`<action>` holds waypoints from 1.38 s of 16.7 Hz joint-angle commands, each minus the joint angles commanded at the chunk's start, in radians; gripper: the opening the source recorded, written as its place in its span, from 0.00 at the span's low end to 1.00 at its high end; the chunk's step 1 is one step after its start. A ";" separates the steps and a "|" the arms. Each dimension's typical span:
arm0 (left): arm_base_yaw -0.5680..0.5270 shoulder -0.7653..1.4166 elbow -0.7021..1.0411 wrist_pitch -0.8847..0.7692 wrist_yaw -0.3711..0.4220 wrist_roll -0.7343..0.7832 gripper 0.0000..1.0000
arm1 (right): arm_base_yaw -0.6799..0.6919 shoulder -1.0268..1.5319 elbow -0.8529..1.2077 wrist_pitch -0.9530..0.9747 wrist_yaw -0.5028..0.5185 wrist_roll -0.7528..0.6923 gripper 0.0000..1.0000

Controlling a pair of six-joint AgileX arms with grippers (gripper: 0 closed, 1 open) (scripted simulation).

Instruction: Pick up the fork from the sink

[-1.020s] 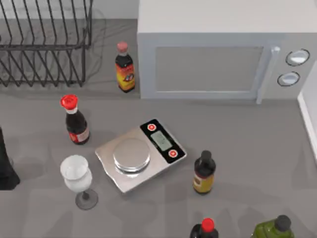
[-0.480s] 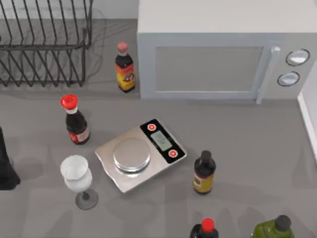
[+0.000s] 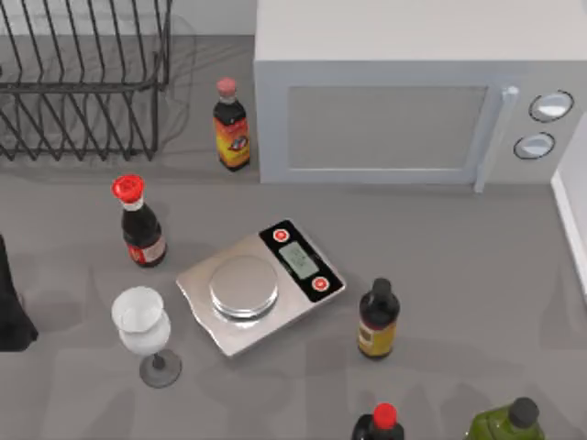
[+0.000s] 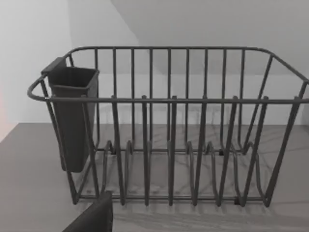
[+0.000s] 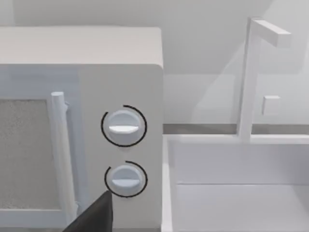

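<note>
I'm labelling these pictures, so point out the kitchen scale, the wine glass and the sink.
kitchen scale (image 3: 243,286), top view, round weighing plate.
wine glass (image 3: 139,313), top view, bowl's rim.
sink (image 5: 166,183), right wrist view, white side wall.

You have a matt grey countertop (image 3: 459,257) under a brushed-metal kitchen scale (image 3: 261,286) with a shiny steel pan. The dish rack (image 4: 169,145) is thin dark wire holding a matt plastic cutlery cup (image 4: 72,118). The microwave (image 3: 404,101) and sink (image 5: 241,193) look smooth, matt white; the wine glass (image 3: 145,332) is clear glass.

Rack (image 3: 83,82) cut by the top view's left and top edges; sink (image 3: 573,220) by its right edge; two bottles (image 3: 381,423) (image 3: 506,423) by its bottom; sink's floor partly visible in the right wrist view.
</note>
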 joint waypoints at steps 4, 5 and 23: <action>0.000 0.000 0.000 0.000 0.000 0.000 1.00 | 0.000 0.000 0.000 0.000 0.000 0.000 1.00; 0.000 0.000 0.000 0.000 0.000 0.000 1.00 | 0.000 0.000 0.000 0.000 0.000 0.000 1.00; 0.000 0.000 0.000 0.000 0.000 0.000 1.00 | -0.165 1.235 1.051 -0.656 0.002 -0.154 1.00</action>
